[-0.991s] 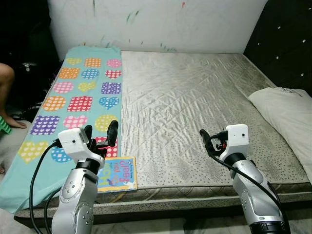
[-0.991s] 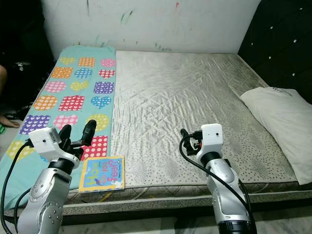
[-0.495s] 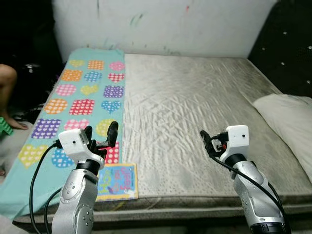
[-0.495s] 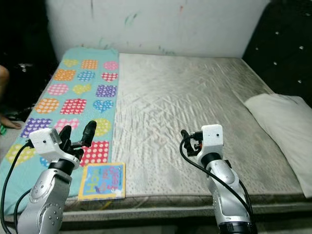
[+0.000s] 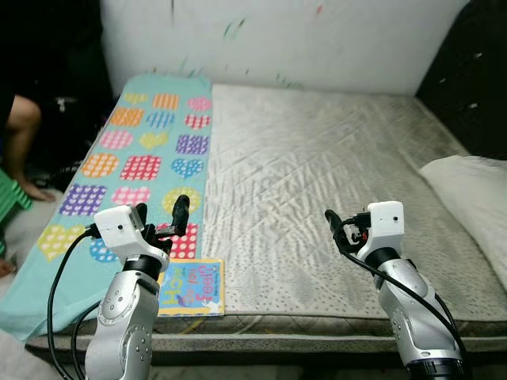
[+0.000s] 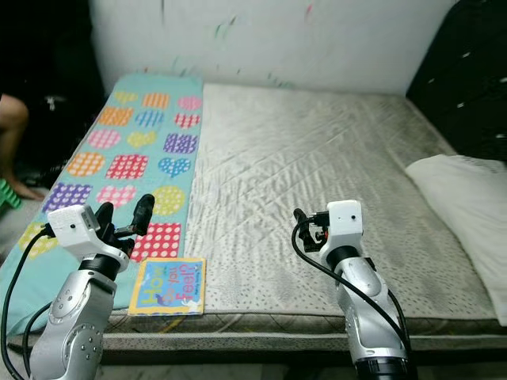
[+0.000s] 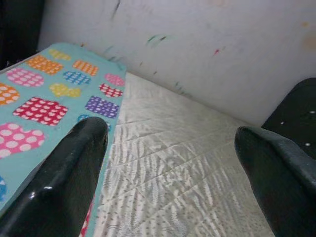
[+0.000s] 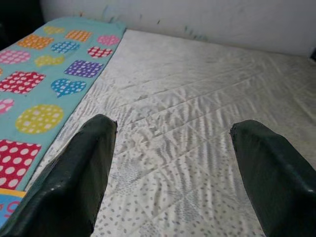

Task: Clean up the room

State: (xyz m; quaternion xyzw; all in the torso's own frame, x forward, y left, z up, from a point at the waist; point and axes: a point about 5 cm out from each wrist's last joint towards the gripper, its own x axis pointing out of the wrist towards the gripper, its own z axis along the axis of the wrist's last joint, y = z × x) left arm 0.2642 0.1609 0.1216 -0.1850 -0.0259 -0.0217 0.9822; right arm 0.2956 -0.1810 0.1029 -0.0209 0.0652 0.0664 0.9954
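Observation:
A colourful children's book (image 5: 191, 286) lies flat at the mattress's near left edge. It overlaps the end of a teal blanket (image 5: 146, 154) printed with dotted hearts and squares, spread along the bed's left side. My left gripper (image 5: 162, 214) hovers open just above and behind the book, over the blanket's near end, with nothing between its fingers (image 7: 74, 168). My right gripper (image 5: 336, 228) is held open over the bare grey mattress (image 6: 317, 150) near the front edge, and its fingers (image 8: 84, 168) are empty.
A white pillow (image 5: 475, 190) lies at the bed's right side against a dark padded headboard (image 5: 475, 79). The white wall (image 5: 301, 39) behind the bed has paint marks. A person's leg (image 5: 20, 131) and a green object (image 5: 12, 203) are on the floor left of the bed.
The whole picture has shifted right as the camera turned left. Both arms hold the same pose with open grippers, and the book and blanket lie where they were.

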